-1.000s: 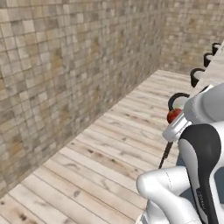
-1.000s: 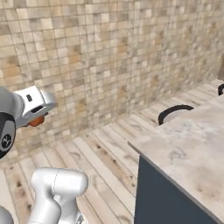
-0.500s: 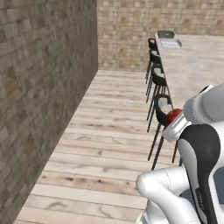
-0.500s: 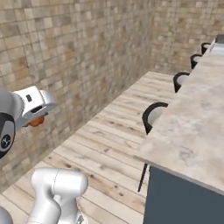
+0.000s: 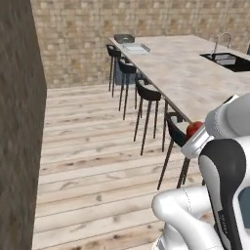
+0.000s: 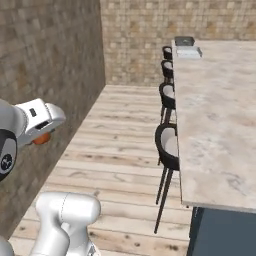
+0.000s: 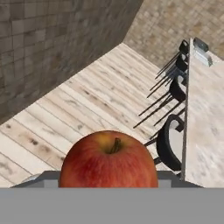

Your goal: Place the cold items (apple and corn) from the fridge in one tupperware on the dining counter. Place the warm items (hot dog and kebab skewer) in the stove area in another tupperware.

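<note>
Clearly the claw [image 7: 109,186] grips a red apple [image 7: 109,159] — stem up — above wooden floor [image 7: 65,105], beside the stool-lined counter [image 5: 180,73].

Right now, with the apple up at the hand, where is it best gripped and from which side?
Probably across the apple's widest middle, one pad on each rounded flank, coming in from its side. In the hand view the stem points crosswise to the approach, so the smooth cheeks face the pads. The gripper seems to hold it that way already.
</note>
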